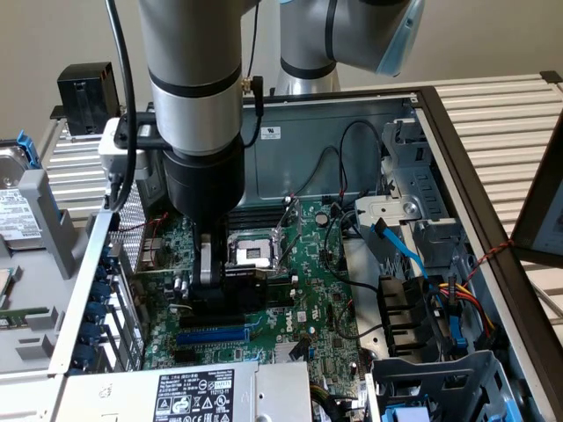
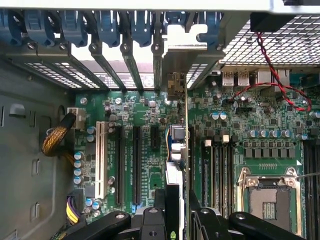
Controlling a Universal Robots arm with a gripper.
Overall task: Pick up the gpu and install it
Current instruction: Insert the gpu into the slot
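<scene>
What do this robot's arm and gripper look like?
The arm is a thick silver-grey metal tube with a black ring, a pale blue joint cap and black cables running alongside. The gripper is black, built of jointed bars with round pivot bolts.

Exterior: high, angled down into open case (image 1: 299, 132). Wrist: close above motherboard (image 2: 150, 125), looking past gripper (image 2: 177, 214). Shared: motherboard, CPU socket (image 2: 270, 197).
</scene>
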